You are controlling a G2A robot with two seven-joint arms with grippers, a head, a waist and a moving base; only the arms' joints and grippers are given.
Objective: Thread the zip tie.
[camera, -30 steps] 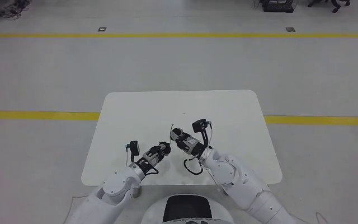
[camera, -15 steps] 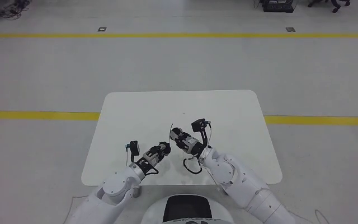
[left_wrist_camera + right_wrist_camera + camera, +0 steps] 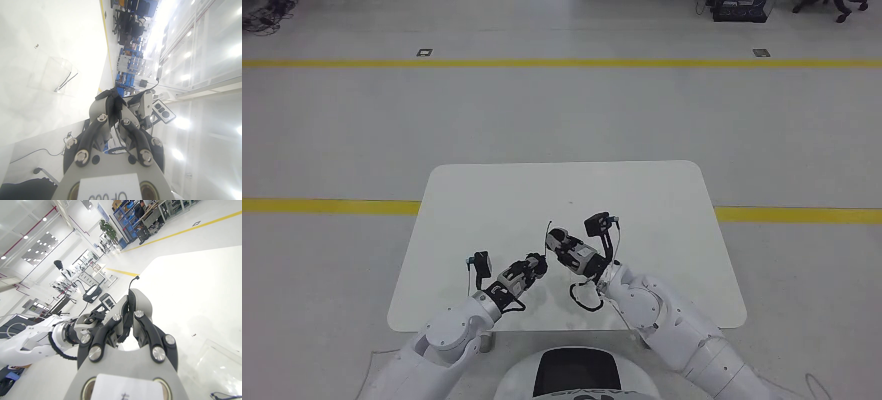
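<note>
**At 6 o'clock on the surface: both pincers closed, tie in the right one**

Near the 6 o'clock edge of the white surface (image 3: 642,195), your two arms sit close together in the top view, tips almost meeting. Your right pincer (image 3: 554,238) is pinching the zip tie (image 3: 548,229). The thin black strap stands out past the tip and points toward 12 o'clock, clear of the surface. In the right wrist view you can see the strap rising from between the closed fingers, curving slightly, with its small square head at the free end.

Your left pincer (image 3: 538,260) sits at about 7 o'clock from the right one, just beside it. In the left wrist view it is pressed together at the tip. You cannot tell from these views whether it grips any part of the tie or touches the strap at all.

A clear container (image 3: 49,75) lies on the surface, apart from both pincers. A few thin dark strips show inside it, too small to make out.
</note>
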